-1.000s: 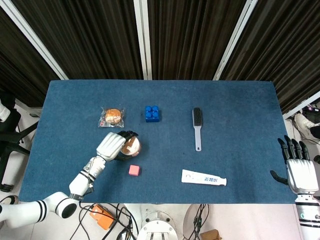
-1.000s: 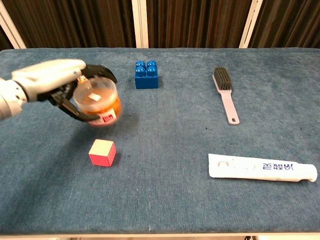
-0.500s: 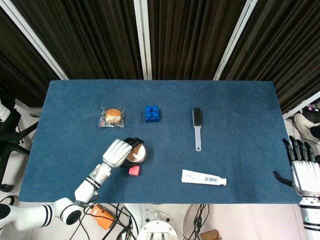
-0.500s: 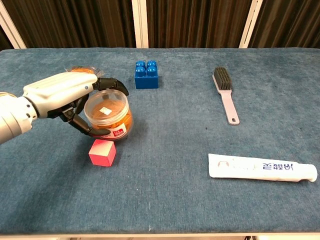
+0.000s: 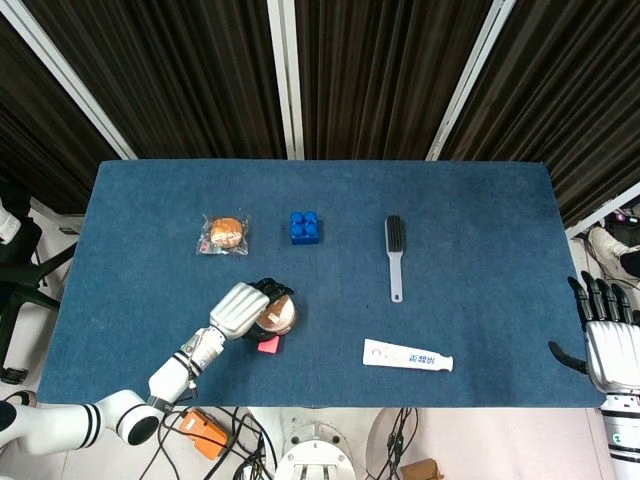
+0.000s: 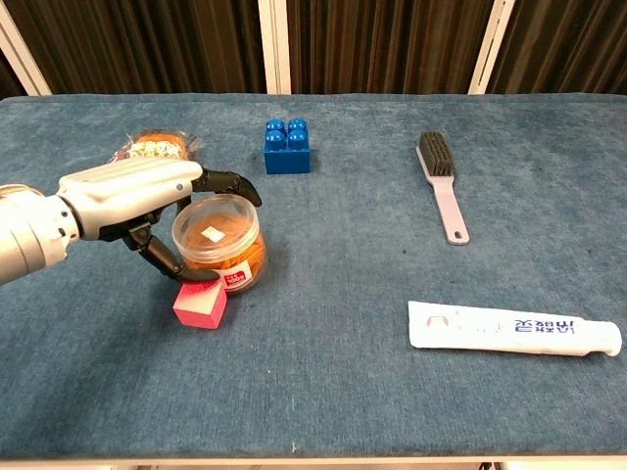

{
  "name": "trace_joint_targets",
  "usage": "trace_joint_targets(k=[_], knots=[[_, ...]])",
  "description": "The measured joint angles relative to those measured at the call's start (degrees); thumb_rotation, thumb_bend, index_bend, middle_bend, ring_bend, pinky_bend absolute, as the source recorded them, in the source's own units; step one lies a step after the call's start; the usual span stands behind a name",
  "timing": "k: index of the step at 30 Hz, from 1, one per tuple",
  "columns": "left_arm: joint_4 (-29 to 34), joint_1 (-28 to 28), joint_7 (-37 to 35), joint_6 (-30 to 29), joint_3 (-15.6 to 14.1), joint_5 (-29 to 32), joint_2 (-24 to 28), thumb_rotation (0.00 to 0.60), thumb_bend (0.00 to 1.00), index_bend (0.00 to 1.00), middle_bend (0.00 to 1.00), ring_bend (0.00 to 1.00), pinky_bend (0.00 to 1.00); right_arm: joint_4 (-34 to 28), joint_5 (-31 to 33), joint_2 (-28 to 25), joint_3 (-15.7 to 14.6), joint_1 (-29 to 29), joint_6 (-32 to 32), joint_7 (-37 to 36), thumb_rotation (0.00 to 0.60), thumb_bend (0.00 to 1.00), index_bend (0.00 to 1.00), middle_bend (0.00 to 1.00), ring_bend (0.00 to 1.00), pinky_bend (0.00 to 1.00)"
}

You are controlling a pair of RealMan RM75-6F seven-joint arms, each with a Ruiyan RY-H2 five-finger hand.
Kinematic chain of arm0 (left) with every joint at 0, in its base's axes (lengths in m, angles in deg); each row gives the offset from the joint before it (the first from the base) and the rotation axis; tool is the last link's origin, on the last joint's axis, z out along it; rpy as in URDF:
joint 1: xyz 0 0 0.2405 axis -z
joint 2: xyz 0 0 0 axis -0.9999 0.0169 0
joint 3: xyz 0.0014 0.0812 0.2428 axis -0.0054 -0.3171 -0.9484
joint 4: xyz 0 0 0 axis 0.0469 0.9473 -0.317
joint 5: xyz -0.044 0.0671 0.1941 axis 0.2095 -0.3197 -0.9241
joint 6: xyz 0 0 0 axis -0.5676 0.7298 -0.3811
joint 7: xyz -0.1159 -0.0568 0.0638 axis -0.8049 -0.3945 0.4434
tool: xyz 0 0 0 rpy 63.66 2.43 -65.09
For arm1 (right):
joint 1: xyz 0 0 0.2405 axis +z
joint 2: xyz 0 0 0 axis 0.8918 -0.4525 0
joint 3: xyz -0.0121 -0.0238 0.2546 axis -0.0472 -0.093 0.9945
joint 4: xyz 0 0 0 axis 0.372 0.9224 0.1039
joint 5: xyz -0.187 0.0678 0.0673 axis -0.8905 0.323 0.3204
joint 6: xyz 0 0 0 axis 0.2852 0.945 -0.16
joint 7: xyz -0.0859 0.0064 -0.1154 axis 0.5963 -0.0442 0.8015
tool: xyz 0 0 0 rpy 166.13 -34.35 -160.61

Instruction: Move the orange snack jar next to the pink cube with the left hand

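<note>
The orange snack jar (image 6: 219, 244) has a clear lid with a small white sticker; my left hand (image 6: 137, 192) holds it from the left side, fingers wrapped around it. Directly in front of the jar and slightly left lies the pink cube (image 6: 200, 305), its top partly overlapped by the jar's base. From the head view the jar (image 5: 275, 315) is seen with the left hand (image 5: 238, 310) on it and the pink cube (image 5: 268, 344) peeking out just below. My right hand (image 5: 607, 340) hangs off the table's right edge, fingers spread, holding nothing.
A blue building block (image 6: 287, 146) sits behind the jar. A wrapped bun (image 6: 155, 147) lies at the back left. A grey brush (image 6: 440, 183) and a white toothpaste tube (image 6: 513, 328) occupy the right half of the blue table (image 6: 353, 392).
My left hand has carried the jar toward the front and to the right, down to right beside the pink cube. The right hand has risen slightly at the table's edge.
</note>
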Motion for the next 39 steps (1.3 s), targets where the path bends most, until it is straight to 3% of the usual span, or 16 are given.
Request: trace_joint_targets(k=[7,15,21,25,31,39], knots=[[0.43,0.07,0.07,-1.14,-0.05,-0.94,1.22,0.6,0.0,0.15,0.18,0.11,0.36,-0.05,0.23,0.13,0.1,0.11,-0.33,0.41,0.6,0.3,0.0,0.0,0.0,0.0],[1.43,0.69,2.53,1.96,-0.45,1.92,2.43,0.6,0.0,0.06,0.05,0.01,0.29,-0.11,0.23,0.15,0.19,-0.02,-0.08,0.41,0.6,0.3,0.0,0.0,0.0,0.0],[2.76,1.05,2.18,1.49,-0.16,1.53,2.99,0.6,0.0,0.05,0.0,0.0,0.21,-0.03,0.2,0.03,0.24,-0.06,-0.07,0.12,0.6,0.3,0.0,0.0,0.0,0.0],[4.68,0.74,1.09,-1.35,0.05,-0.8,4.37,0.6,0.0,0.05,0.0,0.0,0.2,-0.02,0.26,0.04,0.26,-0.01,-0.24,0.24,0.6,0.3,0.0,0.0,0.0,0.0],[9.98,-1.32,0.66,-6.92,-0.34,-3.98,10.48,0.6,0.0,0.05,0.0,0.0,0.2,-0.12,0.23,0.13,0.24,0.01,-0.28,0.47,0.6,0.3,0.0,0.0,0.0,0.0],[14.88,-12.21,2.91,-20.85,-5.1,-7.03,23.79,0.6,0.0,0.02,0.0,0.0,0.12,-0.19,0.32,0.45,0.21,0.1,-0.51,1.37,0.6,0.3,0.0,0.0,0.0,0.0]])
